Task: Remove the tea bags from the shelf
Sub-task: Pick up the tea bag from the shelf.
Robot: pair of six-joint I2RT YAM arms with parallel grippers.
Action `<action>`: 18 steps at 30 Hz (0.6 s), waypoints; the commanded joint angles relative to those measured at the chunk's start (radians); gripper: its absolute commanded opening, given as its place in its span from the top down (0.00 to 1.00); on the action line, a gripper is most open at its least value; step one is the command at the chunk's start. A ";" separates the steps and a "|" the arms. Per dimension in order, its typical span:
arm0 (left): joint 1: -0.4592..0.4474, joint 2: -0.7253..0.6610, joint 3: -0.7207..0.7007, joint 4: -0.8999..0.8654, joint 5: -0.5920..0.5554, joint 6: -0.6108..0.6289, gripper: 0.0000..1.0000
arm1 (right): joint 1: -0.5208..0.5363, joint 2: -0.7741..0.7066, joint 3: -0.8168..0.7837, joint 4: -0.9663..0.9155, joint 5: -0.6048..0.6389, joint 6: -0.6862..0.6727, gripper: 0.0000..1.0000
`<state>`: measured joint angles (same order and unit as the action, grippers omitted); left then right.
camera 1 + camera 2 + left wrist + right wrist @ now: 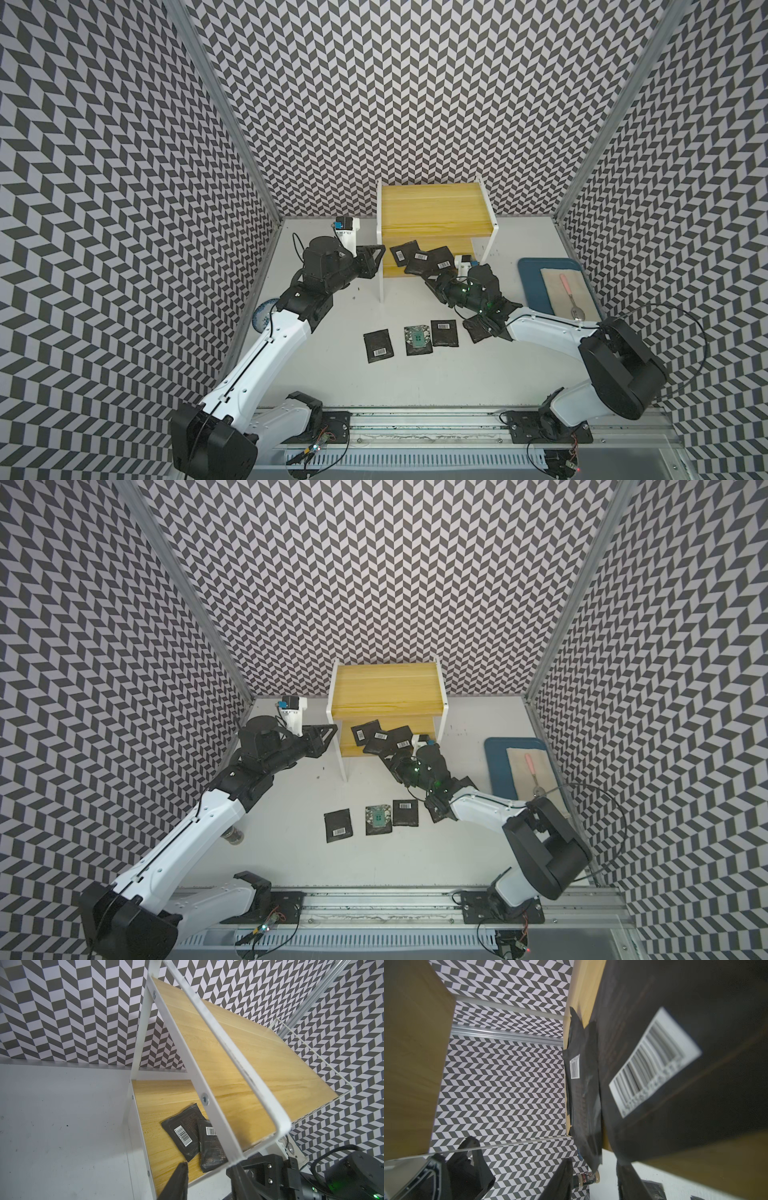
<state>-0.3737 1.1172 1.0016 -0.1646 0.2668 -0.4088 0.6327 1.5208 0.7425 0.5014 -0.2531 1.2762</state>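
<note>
At the front lip of the shelf's [432,208] lower board [392,271], I am mid-pick: three tea bags [419,262] lie overlapped there, while other sachets [444,332] rest on the table [332,324]. My right gripper [592,1161] stands part open, fingers [562,1178] astride the overhanging corner of the middle sachet [581,1095]; whether they pinch it I cannot tell. Next, I judge, comes a firm squeeze and a level pull, leaving its neighbours undisturbed. My left gripper [377,252] hovers at the side frame [380,286], grip unclear.

A pink-handled spoon [568,293] is laid on a beige mat [584,286] in a blue tray [530,282], and a patterned plate [262,313] is partly seen near the left wall.
</note>
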 commanded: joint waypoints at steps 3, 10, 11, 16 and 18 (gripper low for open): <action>-0.007 -0.026 -0.016 0.027 0.014 0.007 0.63 | 0.002 0.016 0.034 0.050 0.034 0.009 0.72; -0.006 -0.032 -0.021 0.028 0.011 0.010 0.63 | 0.002 0.029 0.032 0.056 0.025 0.012 0.87; -0.006 -0.033 -0.020 0.027 0.011 0.010 0.63 | 0.002 0.028 0.033 0.051 0.026 0.009 0.88; -0.007 -0.030 -0.016 0.028 0.009 0.010 0.63 | 0.002 0.017 0.031 0.042 0.014 -0.004 0.96; -0.006 -0.029 -0.017 0.030 0.008 0.010 0.63 | 0.002 0.005 0.029 0.037 0.009 -0.012 0.97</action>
<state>-0.3737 1.1046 0.9855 -0.1577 0.2672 -0.4091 0.6327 1.5379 0.7586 0.5018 -0.2398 1.2846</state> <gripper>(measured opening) 0.373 0.044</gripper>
